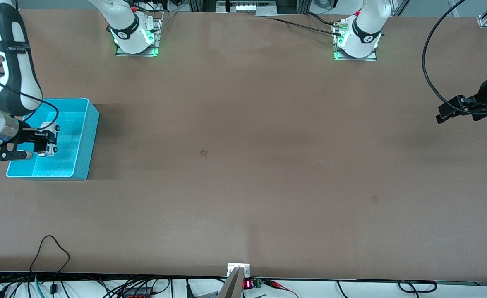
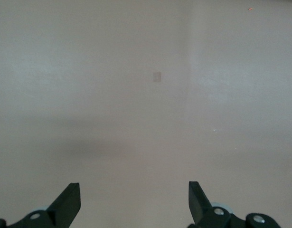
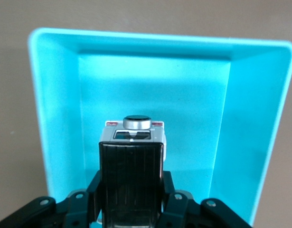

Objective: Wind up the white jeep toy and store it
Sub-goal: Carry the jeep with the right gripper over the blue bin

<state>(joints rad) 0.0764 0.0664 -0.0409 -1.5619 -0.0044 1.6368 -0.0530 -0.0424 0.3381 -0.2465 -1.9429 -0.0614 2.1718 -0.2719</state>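
White jeep toy (image 3: 131, 166) is up in the air over the open turquoise bin (image 1: 87, 124), pinched in the right gripper (image 1: 44, 142). Bin sits at the right arm's end of the table (image 1: 243, 165).

Handling, my read: small hard plastic shell, light, rigid, no give. Smooth sides, so it could twist in the grip if nudged. Wheels and the spare on the back are the weak bits. Best hold is across the flat body sides, which is where the jaws sit now, closed on the body at both flanks. A short drop into the bin should be harmless, though it may roll on its wheels inside.

Orientation: in the right wrist view the black roof panel faces the camera, and the end with the round silver-rimmed spare points away from the gripper toward the bin floor. Long axis runs in line with the fingers, roughly nose or tail down into the bin. Can't tell how high it hangs above the floor.

Left gripper (image 1: 460, 108) waits over the bare table at the left arm's end, jaws wide, holding nothing.
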